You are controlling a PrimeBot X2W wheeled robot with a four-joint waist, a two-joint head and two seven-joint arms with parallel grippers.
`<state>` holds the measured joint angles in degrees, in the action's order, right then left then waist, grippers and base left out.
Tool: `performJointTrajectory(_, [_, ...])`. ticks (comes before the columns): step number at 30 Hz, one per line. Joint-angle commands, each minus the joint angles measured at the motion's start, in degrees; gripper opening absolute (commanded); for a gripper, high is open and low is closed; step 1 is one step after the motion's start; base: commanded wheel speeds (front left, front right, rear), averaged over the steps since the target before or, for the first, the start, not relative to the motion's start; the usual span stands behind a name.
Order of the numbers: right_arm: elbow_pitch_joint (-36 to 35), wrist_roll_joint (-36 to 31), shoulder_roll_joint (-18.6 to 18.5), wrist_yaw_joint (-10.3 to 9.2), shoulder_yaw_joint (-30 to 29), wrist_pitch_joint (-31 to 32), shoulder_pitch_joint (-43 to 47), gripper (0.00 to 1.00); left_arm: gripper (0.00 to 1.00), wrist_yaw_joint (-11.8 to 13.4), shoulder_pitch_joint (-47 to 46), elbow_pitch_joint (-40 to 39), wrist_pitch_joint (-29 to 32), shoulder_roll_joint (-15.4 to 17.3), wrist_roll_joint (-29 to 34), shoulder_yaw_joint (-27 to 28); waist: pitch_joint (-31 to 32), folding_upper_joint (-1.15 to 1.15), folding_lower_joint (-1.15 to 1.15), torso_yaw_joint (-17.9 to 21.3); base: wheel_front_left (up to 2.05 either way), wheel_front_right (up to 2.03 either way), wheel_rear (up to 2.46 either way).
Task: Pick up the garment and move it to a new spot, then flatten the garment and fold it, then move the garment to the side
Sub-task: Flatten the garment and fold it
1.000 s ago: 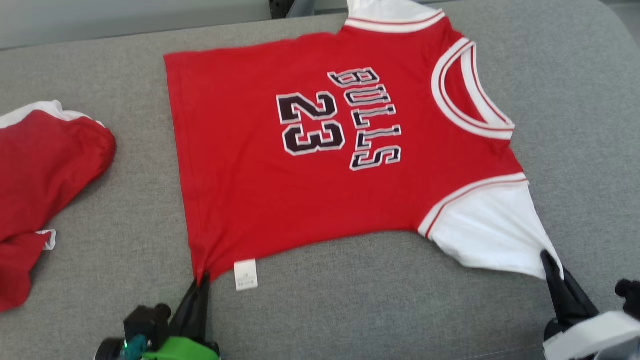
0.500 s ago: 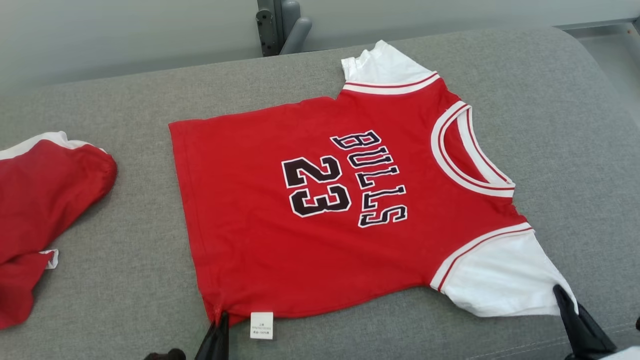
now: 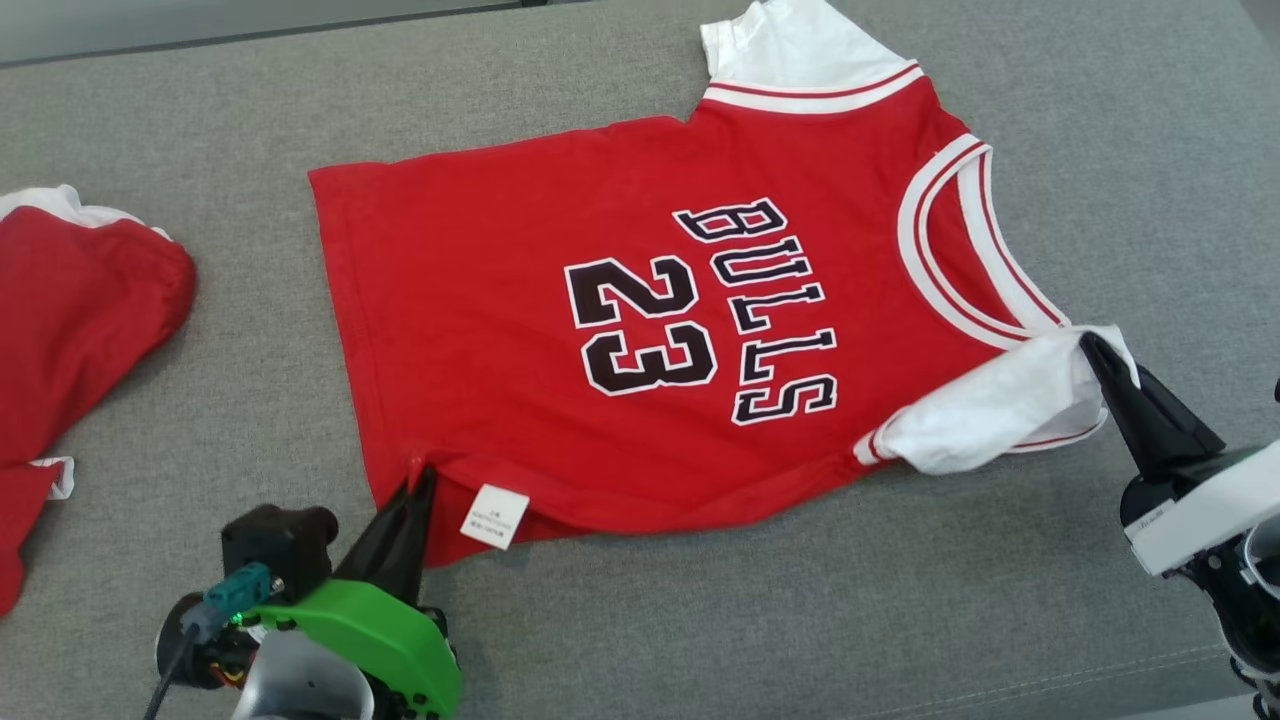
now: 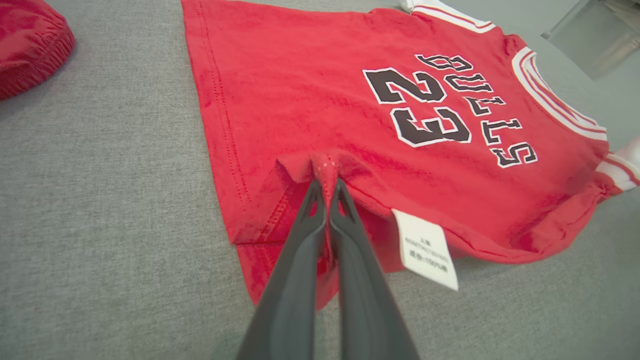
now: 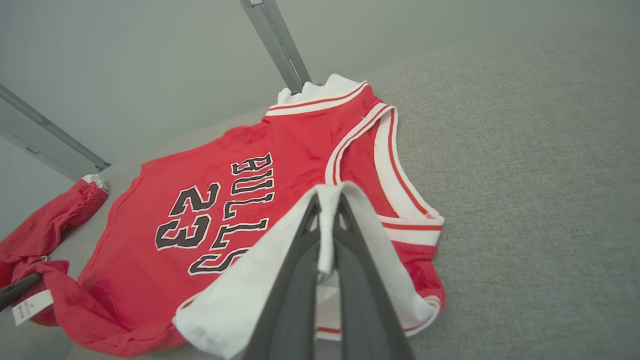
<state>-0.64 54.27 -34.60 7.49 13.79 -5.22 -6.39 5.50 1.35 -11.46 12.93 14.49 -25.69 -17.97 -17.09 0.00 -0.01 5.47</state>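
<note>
Near left: left gripper (image 3: 420, 478) has its fingers pressed together, pinching the near hem corner of the red jersey (image 3: 560, 250). The left wrist view shows a small peak of red cloth drawn up between the tips. The hem below them is turned over, with its stitched underside showing. A white care label (image 3: 493, 516) hangs from the hem just beside the fingers, not touching them.

Near right: right gripper (image 3: 1092, 345) is closed the same way, clamped on the edge of the near white sleeve (image 3: 990, 415). The sleeve is lifted and doubled back toward the neckline (image 3: 960, 250). In the right wrist view its cloth drapes down on both sides of the fingers.

The jersey is spread front up on the grey padded surface (image 3: 700, 620) and spans the gap between the two grippers. Its hem is toward the robot's left and its neck toward the right. The near edge is raised at both pinched points; the far part lies flat. The "BULLS 23" print (image 3: 700, 310) sits mid-body. The far white sleeve (image 3: 780, 50) lies flat at the far edge.

Far left: a second red garment (image 3: 80, 310) with white trim lies crumpled, well apart from the jersey.
</note>
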Motion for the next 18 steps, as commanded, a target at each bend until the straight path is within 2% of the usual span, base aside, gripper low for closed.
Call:
performJointTrajectory(1, [0.6,0.6,-0.3,0.00,0.3,0.5,-1.7,0.00,0.00,0.5,-1.5,-0.7,0.7,0.7,-0.3,0.6,-1.5,0.00,0.01,-0.5,0.00,0.00,0.00])
performJointTrajectory(6, [4.4,0.9,-1.6,0.00,2.6,2.2,-8.9,0.00,0.00,1.5,-5.5,-2.0,5.1,1.7,-0.1,1.0,-2.3,0.00,0.01,-1.4,0.00,0.00,0.00])
performJointTrajectory(10, [7.9,1.0,-1.8,0.00,5.1,3.4,-13.1,0.00,0.00,1.5,-8.7,0.2,7.2,1.7,0.5,0.4,-2.5,0.00,0.01,-2.2,0.00,0.00,0.00])
performJointTrajectory(18, [14.8,0.9,-2.4,0.00,9.2,3.8,-20.3,0.00,0.00,0.6,-13.7,5.7,7.7,0.5,0.2,-0.5,-3.8,0.00,0.01,-3.1,0.00,0.00,0.00])
